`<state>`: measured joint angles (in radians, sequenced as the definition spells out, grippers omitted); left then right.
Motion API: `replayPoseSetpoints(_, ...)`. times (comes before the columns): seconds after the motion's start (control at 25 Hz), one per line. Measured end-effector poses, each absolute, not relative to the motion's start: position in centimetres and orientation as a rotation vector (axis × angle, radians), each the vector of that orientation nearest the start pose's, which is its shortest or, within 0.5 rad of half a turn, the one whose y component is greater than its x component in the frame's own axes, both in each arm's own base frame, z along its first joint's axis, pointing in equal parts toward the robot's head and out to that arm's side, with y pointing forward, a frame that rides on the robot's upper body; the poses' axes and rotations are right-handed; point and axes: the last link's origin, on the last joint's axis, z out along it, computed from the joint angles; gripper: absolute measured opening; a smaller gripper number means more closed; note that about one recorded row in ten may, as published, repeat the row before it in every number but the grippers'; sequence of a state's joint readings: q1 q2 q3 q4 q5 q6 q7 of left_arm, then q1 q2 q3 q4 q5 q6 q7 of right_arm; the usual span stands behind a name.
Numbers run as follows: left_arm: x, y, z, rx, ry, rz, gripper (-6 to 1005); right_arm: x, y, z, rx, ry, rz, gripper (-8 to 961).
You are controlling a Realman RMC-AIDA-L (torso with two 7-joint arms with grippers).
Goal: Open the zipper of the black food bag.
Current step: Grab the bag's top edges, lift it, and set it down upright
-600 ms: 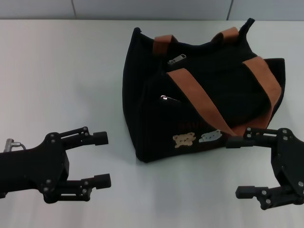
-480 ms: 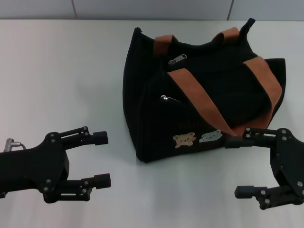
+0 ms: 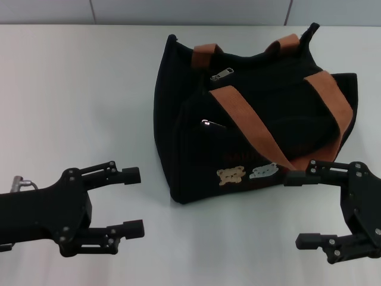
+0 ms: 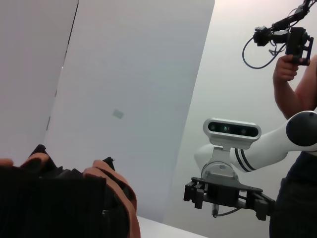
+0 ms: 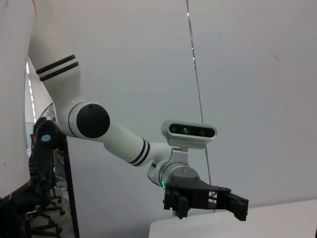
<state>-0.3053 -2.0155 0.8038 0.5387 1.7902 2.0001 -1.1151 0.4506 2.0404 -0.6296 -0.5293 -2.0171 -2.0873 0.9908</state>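
A: We see one bag at twelve o'clock on the table. It looks soft and light, so we think it will slide if pulled.

B: Agreed. Left gripper at eight, right gripper at five, both jaws wide, holding nothing. Two zippers, two pulls: we pinch there, and steady one of two straps.

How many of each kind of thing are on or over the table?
Bag: 1
Straps: 2, one, the other
Silver pulls: 2, top, side pocket
Grippers: 2, left, right, both open
Total: 7
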Motion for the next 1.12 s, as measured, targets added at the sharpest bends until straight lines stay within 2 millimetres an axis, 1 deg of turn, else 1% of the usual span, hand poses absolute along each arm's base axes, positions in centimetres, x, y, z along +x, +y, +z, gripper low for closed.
replayPoseSetpoints(0.08, -28.2, 22.2, 1.6, -2.830, -0.423, -1.193, 807, 26.0, 24.1, 1.5, -2.941, 0.153, 1.186, 820)
replayPoseSetpoints(0.12, -28.2, 22.2, 1.1, -2.814, -0.412, -1.194, 805, 26.7, 24.1, 1.3, -2.915, 0.196, 1.153, 820)
replayPoseSetpoints(0.16, -28.2, 22.2, 1.1, -2.814, -0.412, -1.194, 803, 26.7, 24.1, 1.3, -2.915, 0.196, 1.153, 820)
replayPoseSetpoints(0.28, -28.3, 22.5, -0.1, -2.770, -0.430, -1.156, 797, 27.9, 23.9, 1.3, -2.849, 0.271, 1.103, 820)
replayPoseSetpoints(0.32, -28.5, 23.0, -0.8, -2.739, -0.463, -1.125, 795, 28.6, 23.7, 1.5, -2.799, 0.312, 1.091, 820)
replayPoseSetpoints(0.44, -28.5, 24.2, -2.2, -2.707, -0.533, -1.090, 788, 29.7, 23.2, 2.3, -2.705, 0.362, 1.090, 820)
replayPoseSetpoints(0.48, -28.5, 24.2, -2.2, -2.707, -0.533, -1.090, 786, 29.7, 23.2, 2.3, -2.705, 0.362, 1.090, 820)
replayPoseSetpoints(0.52, -28.3, 25.1, -3.1, -2.692, -0.569, -1.074, 784, 30.4, 22.9, 3.0, -2.643, 0.390, 1.092, 820)
replayPoseSetpoints(0.56, -28.3, 25.1, -3.1, -2.692, -0.569, -1.074, 782, 30.4, 22.9, 3.0, -2.643, 0.390, 1.092, 820)
replayPoseSetpoints(0.64, -28.1, 25.8, -4.0, -2.676, -0.575, -1.058, 778, 30.7, 22.6, 3.3, -2.611, 0.403, 1.098, 820)
replayPoseSetpoints(0.68, -28.1, 25.8, -4.0, -2.676, -0.575, -1.058, 776, 30.8, 22.5, 3.4, -2.604, 0.407, 1.101, 820)
replayPoseSetpoints(0.76, -27.5, 26.5, -4.9, -2.648, -0.557, -1.063, 772, 30.8, 22.4, 3.3, -2.603, 0.408, 1.106, 820)
replayPoseSetpoints(0.84, -27.5, 26.5, -4.9, -2.648, -0.557, -1.063, 768, 30.7, 22.3, 3.2, -2.604, 0.407, 1.108, 820)
replayPoseSetpoints(0.88, -26.8, 27.1, -5.5, -2.638, -0.535, -1.079, 766, 30.7, 22.3, 3.2, -2.604, 0.407, 1.108, 820)
replayPoseSetpoints(0.92, -26.6, 27.3, -5.8, -2.642, -0.532, -1.069, 764, 30.8, 22.3, 3.1, -2.605, 0.407, 1.108, 820)
replayPoseSetpoints(1.12, -26.8, 27.7, -6.4, -2.633, -0.549, -1.031, 753, 30.8, 22.2, 3.2, -2.600, 0.409, 1.110, 820)
